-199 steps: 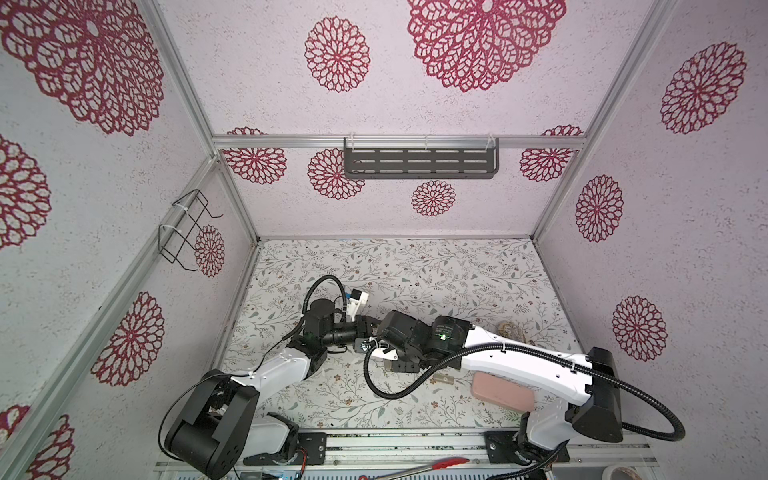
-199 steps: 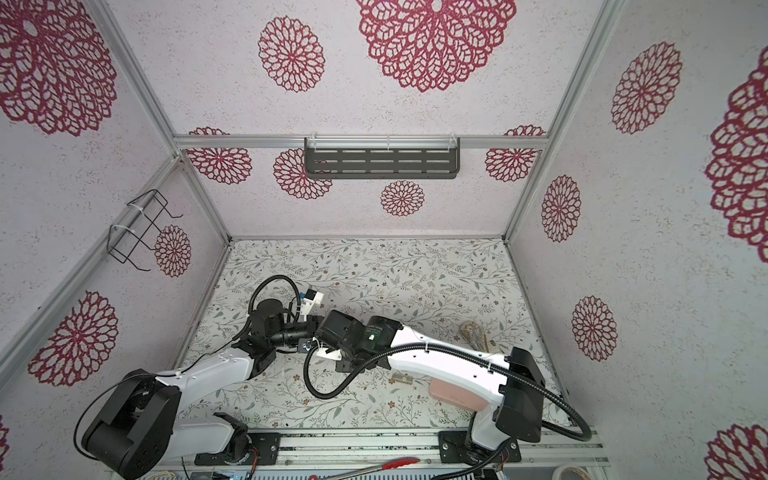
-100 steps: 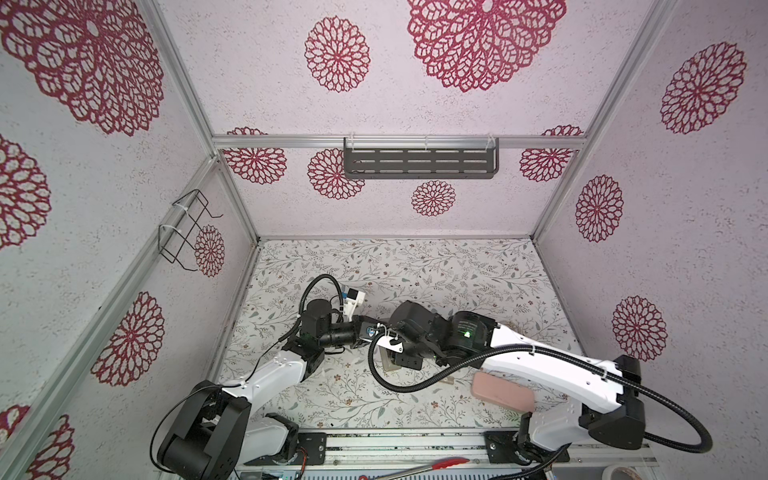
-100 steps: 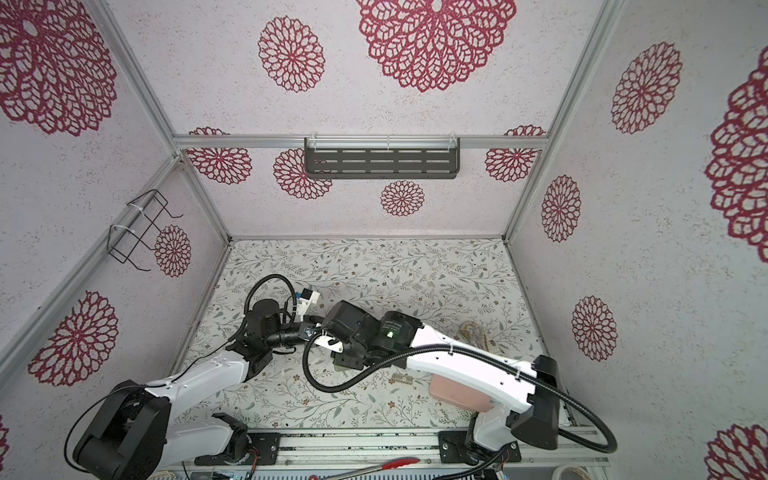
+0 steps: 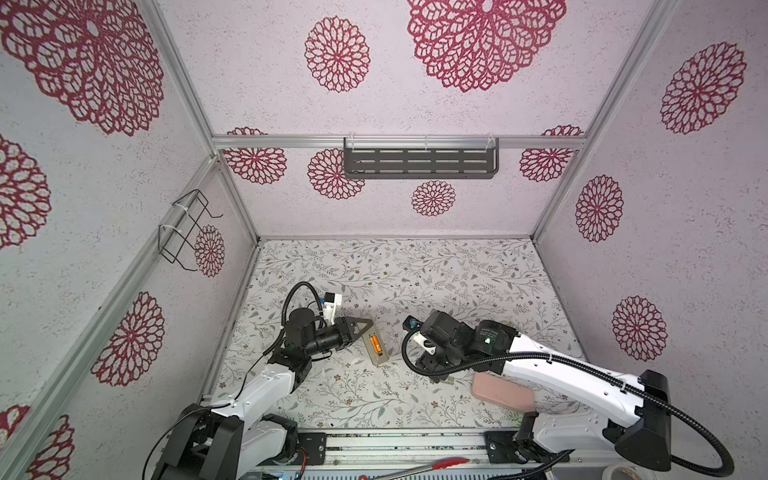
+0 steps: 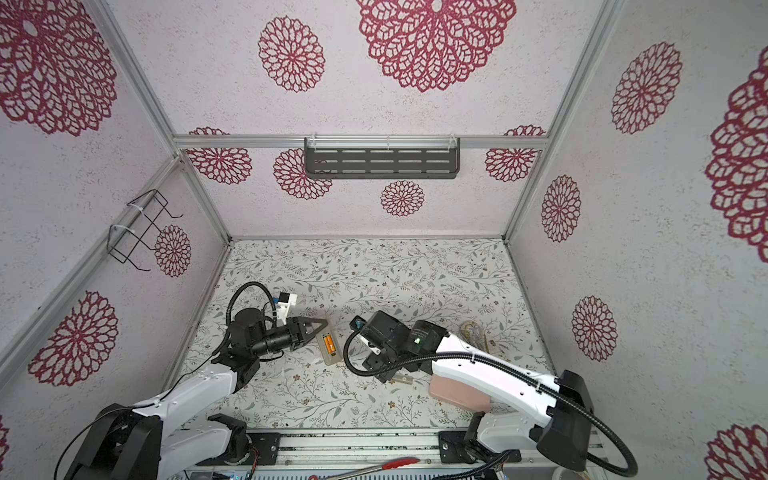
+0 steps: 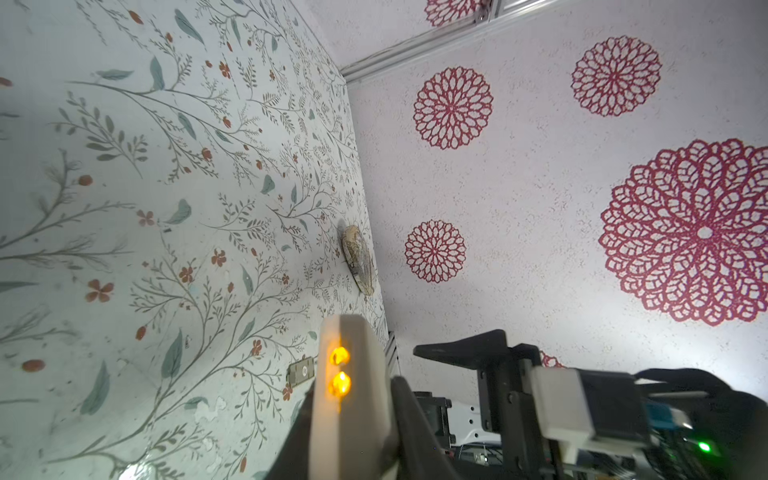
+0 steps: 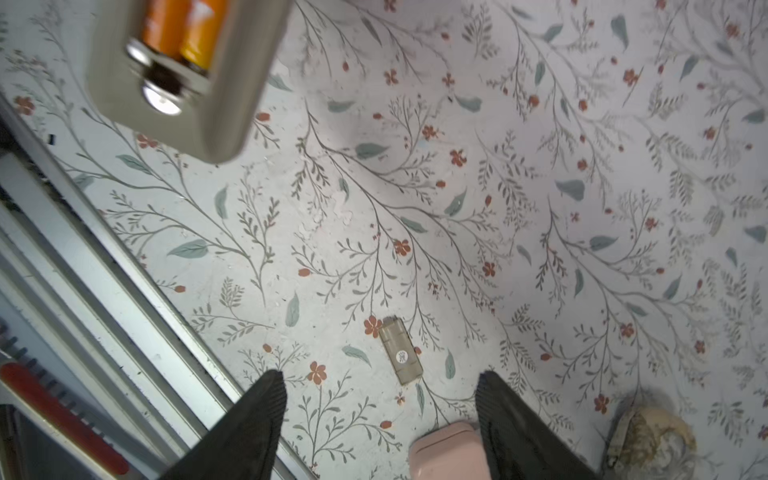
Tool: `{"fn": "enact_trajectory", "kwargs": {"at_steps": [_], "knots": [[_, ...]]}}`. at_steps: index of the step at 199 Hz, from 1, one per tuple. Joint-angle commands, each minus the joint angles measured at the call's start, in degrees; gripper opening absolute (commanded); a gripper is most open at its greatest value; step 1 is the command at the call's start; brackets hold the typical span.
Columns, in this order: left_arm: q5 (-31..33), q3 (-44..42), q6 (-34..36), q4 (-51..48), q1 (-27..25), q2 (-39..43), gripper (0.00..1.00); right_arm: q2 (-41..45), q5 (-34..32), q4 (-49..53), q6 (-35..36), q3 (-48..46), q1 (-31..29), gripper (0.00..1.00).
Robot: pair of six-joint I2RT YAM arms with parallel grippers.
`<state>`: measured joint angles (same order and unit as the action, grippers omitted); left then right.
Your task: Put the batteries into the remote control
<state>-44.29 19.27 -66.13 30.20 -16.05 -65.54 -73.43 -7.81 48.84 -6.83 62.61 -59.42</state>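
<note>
My left gripper (image 7: 353, 399) is shut on one end of the remote control (image 7: 361, 345), holding it a little above the table with its greyish-beige back up (image 5: 380, 359). The battery bay is uncovered, and two orange batteries (image 5: 375, 344) (image 8: 183, 29) lie side by side in it. In the left wrist view their ends glow orange (image 7: 340, 368). My right gripper (image 8: 380, 386) is open and holds nothing. It hovers over the table to the right of the remote, apart from it. A small greyish-beige cover (image 8: 401, 349) lies flat on the table beyond its fingertips.
A pink oblong pad (image 5: 503, 395) lies by the right arm near the front edge. A mottled shell-like object (image 6: 473, 334) sits behind the right arm. A red-handled tool (image 5: 449, 462) rests on the front rail. A wire rack and a grey shelf hang on the walls.
My right gripper has pulled back to the right, away from the remote, and its jaws have opened. The left gripper still holds the remote in much the same place.
</note>
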Motion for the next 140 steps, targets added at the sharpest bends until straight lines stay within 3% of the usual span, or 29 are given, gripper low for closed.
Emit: {"fn": "enact_trajectory", "kwargs": {"at_steps": [1, 60, 102, 140], "knots": [[0.08, -0.82, -1.87, 5.20, 0.67, 0.64, 0.00, -0.86, 1.12, -0.03, -6.65, -1.78, 1.83, 0.72], [4.71, 1.51, 6.05, -7.12, 0.72, 2.73, 0.00, -7.06, 2.77, -6.15, -20.01, -5.85, 3.83, 0.63], [7.39, 3.72, 8.88, -9.32, -1.48, -1.02, 0.00, -8.85, 4.28, -7.89, -21.80, -9.60, 4.35, 0.54], [10.53, 8.39, 12.61, -14.64, -6.65, -6.97, 0.00, -9.47, 5.16, -11.52, -22.09, -13.27, 4.40, 0.47]]}}
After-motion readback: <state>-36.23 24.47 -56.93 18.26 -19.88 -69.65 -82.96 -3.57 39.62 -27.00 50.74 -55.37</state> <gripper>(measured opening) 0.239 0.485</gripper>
